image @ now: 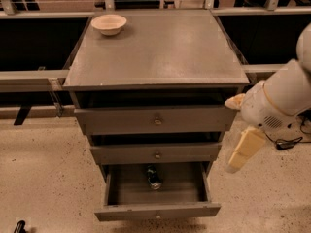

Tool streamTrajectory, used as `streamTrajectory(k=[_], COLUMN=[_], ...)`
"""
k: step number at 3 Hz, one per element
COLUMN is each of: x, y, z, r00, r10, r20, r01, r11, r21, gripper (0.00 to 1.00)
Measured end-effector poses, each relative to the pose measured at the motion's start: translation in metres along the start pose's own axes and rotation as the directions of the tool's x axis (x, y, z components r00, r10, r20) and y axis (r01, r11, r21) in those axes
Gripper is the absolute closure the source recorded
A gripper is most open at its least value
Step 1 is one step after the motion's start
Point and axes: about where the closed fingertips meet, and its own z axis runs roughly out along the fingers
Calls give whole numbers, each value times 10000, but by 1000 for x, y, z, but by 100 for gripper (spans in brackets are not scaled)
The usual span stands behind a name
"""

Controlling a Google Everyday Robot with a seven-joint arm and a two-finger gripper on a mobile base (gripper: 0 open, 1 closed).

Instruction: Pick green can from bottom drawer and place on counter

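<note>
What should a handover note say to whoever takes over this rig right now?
Tool: out to the right of the bottom drawer and higher up, apart from the green can.
Green can: lying inside the open bottom drawer, near its back.
Counter: no can on it; a cream bowl at back left.
Done: drawer open.
Left: reach in, grasp can, place on counter.

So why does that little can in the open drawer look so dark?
Camera view: the middle drawer shades the bottom drawer, so the green can shows only faint glints. The counter is evenly lit, and the gripper, right of the middle drawer, is brightly lit.
</note>
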Motion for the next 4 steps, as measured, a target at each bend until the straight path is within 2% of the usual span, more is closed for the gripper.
streamTrajectory(k=[1,2,3,4], x=[-7,-11,-14,-22], y=[-5,-5,24,46], z=[15,11,39,116], r00=[9881,9798,9777,9564], r10=[-610,-1381,-690,201], r20=[1414,1447,1984,2913], r01=[503,1221,474,-398], r11=[9957,9859,9926,9973], r21=[782,1145,1116,619], gripper=[0,0,0,0])
